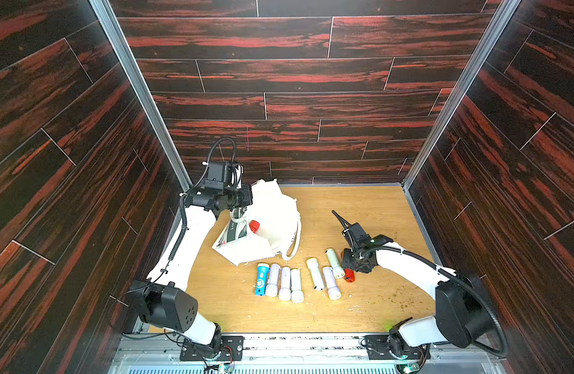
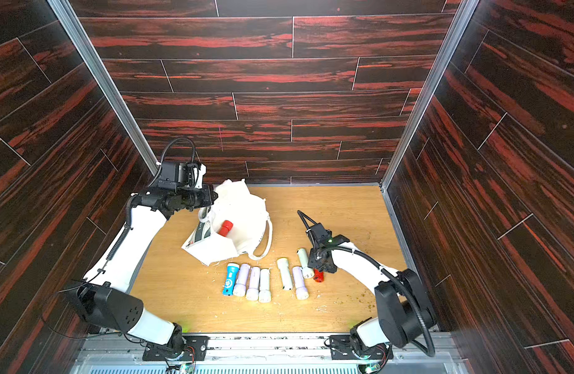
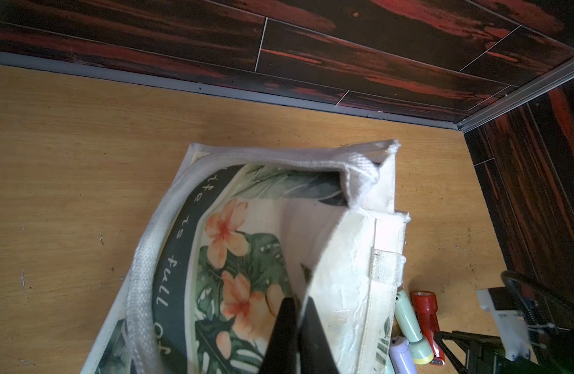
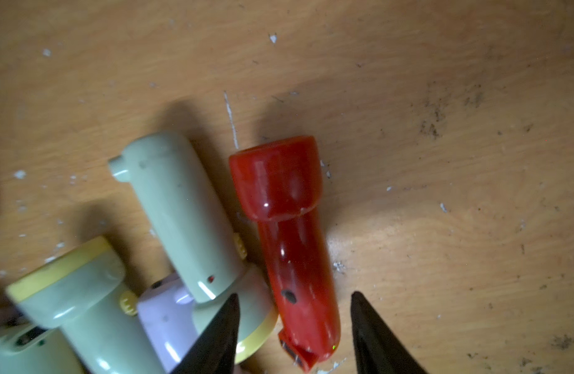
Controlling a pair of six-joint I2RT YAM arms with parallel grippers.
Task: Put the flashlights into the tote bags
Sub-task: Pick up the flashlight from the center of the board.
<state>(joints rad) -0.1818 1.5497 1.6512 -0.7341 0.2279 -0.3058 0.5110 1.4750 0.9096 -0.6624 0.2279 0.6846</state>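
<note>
Progress: one of nine in. The first red flashlight (image 1: 254,225) sits in the mouth of the tote bag (image 1: 272,210), which lies at the far left of the counter (image 1: 360,207).

Left gripper (image 3: 298,302): fingers pressed together on the bag's rim, holding the mouth open.

Eight are left on the counter, in a loose row just in front of the bag: blue flashlight (image 1: 261,279), six pale flashlights (image 1: 285,283), and second red flashlight (image 4: 288,226) at the right end.

Right gripper (image 4: 293,294): fingers spread, straddling the second red flashlight's tail, not visibly touching it.

Judgement: second pick in hand, grasp not yet made.
</note>
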